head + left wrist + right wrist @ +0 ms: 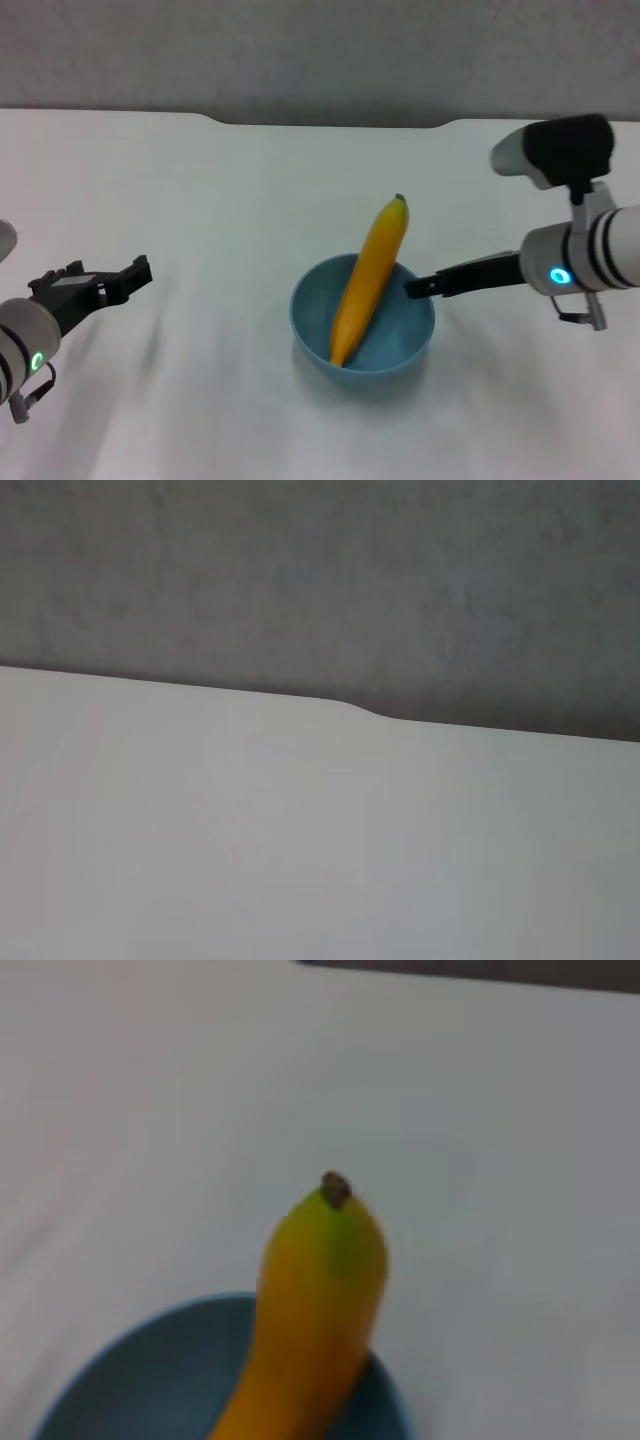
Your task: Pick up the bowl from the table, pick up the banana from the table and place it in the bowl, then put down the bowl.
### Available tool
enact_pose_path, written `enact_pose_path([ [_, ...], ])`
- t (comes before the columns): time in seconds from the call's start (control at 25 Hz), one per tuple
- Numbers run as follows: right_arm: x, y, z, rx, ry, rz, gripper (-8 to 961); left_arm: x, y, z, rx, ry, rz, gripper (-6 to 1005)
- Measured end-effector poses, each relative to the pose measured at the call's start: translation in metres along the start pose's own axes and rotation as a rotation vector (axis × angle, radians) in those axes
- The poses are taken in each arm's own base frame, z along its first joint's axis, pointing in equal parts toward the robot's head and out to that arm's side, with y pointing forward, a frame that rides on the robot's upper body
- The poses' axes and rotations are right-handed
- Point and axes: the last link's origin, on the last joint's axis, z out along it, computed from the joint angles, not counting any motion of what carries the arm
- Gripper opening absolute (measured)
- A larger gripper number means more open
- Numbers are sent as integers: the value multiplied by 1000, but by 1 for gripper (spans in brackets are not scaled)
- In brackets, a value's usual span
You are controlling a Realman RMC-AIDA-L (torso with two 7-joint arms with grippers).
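Observation:
The light-blue bowl [390, 345] is at the middle of the white table [200, 200]. The yellow-orange banana [368, 275] lies in it, its greenish tip sticking out over the far rim. My right gripper [418, 287] reaches in from the right and is open at the bowl's right rim. I cannot tell whether the bowl rests on the table or hangs just above it. The right wrist view shows the banana [320, 1300] rising out of the bowl [130, 1380]. My left gripper [100, 278] is open and empty, well to the left of the bowl.
The table's far edge has a shallow notch [330, 122] with a grey wall behind it. The left wrist view shows only bare tabletop [300, 830] and that wall.

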Motion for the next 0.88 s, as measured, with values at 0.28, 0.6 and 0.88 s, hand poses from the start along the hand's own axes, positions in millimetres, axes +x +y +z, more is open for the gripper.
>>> enact_pose_path([
  [0.28,-3,-11,-32,58,-148,-43,862,0,-4,-4,7,23,-13,895],
  [0.6,15,-7,-43,145,-330,-144,898,0,-17,-19,19,150,-38,895],
  [0.88,38,-10,-45,233,-470,-130,890,-3,-26,-46,12,355,-60,896],
])
